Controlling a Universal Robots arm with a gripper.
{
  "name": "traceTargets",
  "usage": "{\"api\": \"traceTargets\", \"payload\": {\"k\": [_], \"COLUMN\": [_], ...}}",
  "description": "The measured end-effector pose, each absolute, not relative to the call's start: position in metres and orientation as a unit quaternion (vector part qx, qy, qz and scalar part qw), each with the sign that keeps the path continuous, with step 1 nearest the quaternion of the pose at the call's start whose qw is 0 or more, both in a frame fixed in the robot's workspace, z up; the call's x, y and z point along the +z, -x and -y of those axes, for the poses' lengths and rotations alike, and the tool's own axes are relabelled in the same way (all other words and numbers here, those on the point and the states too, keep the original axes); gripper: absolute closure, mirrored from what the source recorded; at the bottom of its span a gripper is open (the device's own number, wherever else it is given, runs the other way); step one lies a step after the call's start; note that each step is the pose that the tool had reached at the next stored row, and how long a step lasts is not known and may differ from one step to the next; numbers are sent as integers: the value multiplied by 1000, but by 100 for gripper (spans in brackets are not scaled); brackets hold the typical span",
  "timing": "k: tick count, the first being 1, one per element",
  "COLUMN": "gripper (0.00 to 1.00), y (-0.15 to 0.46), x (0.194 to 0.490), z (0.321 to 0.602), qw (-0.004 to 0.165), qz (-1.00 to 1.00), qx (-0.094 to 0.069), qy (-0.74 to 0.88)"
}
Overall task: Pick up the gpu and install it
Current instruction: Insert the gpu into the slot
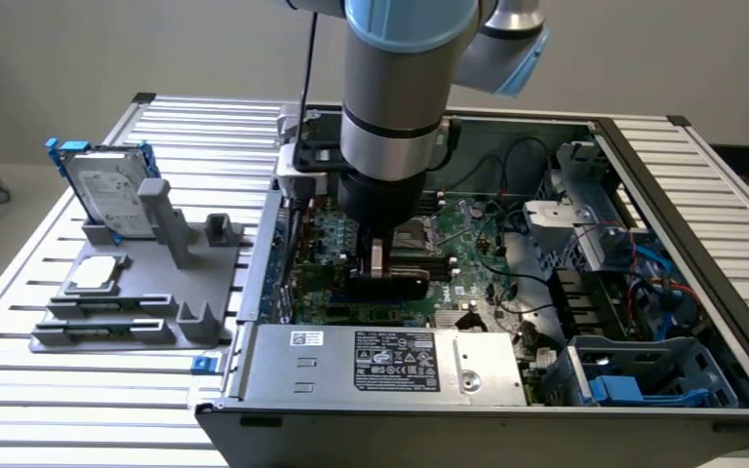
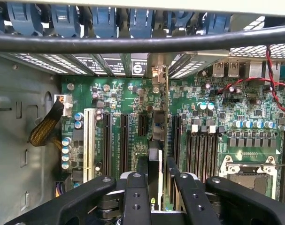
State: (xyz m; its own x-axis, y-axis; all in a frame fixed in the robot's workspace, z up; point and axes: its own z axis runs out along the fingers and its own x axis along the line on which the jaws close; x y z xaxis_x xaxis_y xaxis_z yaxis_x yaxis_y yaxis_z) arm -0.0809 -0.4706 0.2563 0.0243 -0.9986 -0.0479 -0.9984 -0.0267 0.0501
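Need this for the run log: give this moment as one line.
gripper: shut on gpu | gpu: edge-on over motherboard slots | seated: cannot tell

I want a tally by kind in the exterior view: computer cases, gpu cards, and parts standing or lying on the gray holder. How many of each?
computer case: 1
gpu, gripped by the fingers inside the case: 1
hard drive in blue frame, upright on the gray holder: 1
small silver flat part on the holder: 1
Total: 4
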Motion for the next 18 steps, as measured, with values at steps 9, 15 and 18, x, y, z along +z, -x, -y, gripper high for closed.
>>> {"api": "traceTargets", "payload": {"k": [9, 15, 18], "gripper": [73, 66, 59], "y": [81, 80, 80], "x": [253, 258, 267], "z": [471, 471, 471], "qw": [2, 4, 5], "qz": [698, 698, 698], "qx": [-35, -38, -39], "qy": [-716, -716, -715]}}
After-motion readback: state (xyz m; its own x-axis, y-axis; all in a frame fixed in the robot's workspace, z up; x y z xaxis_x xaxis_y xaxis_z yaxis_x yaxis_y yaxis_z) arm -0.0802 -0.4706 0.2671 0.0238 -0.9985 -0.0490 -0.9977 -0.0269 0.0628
